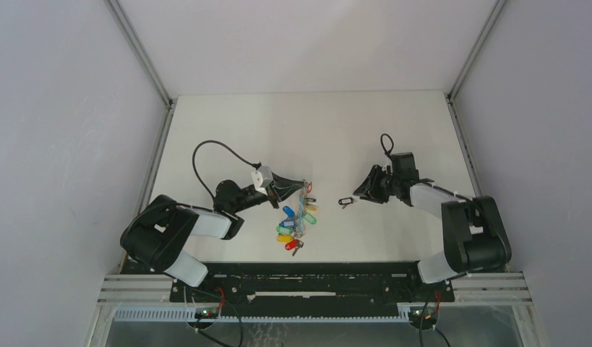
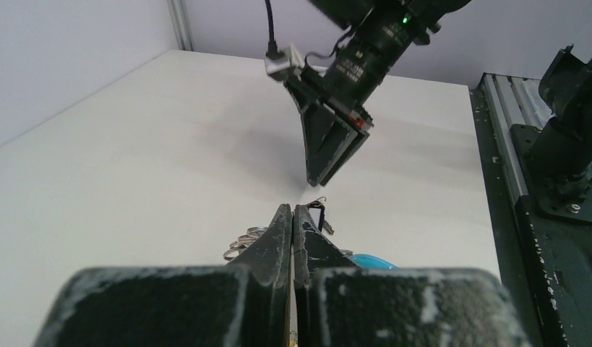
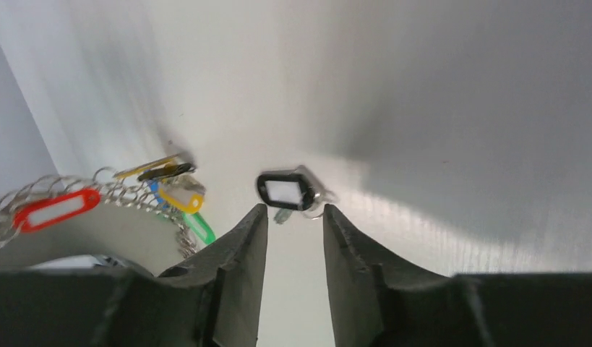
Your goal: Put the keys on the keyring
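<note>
The keyring (image 1: pixel 301 206) lies at the table's middle with several keys on it, tagged blue (image 1: pixel 288 212), yellow (image 1: pixel 284 238) and red (image 1: pixel 291 245). My left gripper (image 1: pixel 298 189) is shut, its tips at the ring's far end. In the left wrist view (image 2: pixel 292 211), silvery loops (image 2: pixel 242 240) and a turquoise piece (image 2: pixel 369 260) show either side of the jaws. A loose black-tagged key (image 1: pixel 345 202) lies between the arms. My right gripper (image 1: pixel 358 196) is open and empty, with that key (image 3: pixel 285 189) just beyond its tips (image 3: pixel 293 210). The ring's grey band (image 3: pixel 97 235) shows at left there.
Grey walls enclose the white table (image 1: pixel 314 130) on the left, right and back. A black rail (image 1: pixel 314 278) runs along the near edge behind the arm bases. The right arm (image 2: pixel 329 137) hangs tip-down just beyond my left jaws.
</note>
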Motion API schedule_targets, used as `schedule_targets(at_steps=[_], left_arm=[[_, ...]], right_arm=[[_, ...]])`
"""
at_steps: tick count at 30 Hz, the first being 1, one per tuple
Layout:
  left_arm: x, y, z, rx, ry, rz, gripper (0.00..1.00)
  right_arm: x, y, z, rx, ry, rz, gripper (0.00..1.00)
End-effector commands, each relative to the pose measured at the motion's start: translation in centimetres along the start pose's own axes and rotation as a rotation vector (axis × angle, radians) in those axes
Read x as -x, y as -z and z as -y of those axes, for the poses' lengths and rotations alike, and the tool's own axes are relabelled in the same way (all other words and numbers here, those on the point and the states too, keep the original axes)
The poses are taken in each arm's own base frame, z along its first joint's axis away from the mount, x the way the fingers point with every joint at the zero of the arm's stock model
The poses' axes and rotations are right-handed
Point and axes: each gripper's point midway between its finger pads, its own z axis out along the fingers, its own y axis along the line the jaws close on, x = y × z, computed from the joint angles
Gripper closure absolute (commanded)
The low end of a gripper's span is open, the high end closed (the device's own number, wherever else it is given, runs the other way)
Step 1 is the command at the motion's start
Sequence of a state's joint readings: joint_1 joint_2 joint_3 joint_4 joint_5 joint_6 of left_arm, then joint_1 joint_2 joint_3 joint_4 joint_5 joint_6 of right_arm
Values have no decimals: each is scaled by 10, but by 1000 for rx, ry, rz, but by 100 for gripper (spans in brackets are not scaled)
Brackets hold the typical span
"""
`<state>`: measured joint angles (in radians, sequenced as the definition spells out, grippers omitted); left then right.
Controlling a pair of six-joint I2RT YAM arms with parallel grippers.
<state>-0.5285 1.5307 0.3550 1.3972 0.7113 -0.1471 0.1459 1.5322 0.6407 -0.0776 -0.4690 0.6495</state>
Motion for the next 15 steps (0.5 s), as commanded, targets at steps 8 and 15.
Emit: schedule_targets(at_steps=[8,15], left_arm=[[20,1,4,-23,-61,63,100],[22,0,6,-32,-61,66,100]], right_arm=[[5,74,-141,478,888,367,59],[-32,77,-193,794,1237,400,61]])
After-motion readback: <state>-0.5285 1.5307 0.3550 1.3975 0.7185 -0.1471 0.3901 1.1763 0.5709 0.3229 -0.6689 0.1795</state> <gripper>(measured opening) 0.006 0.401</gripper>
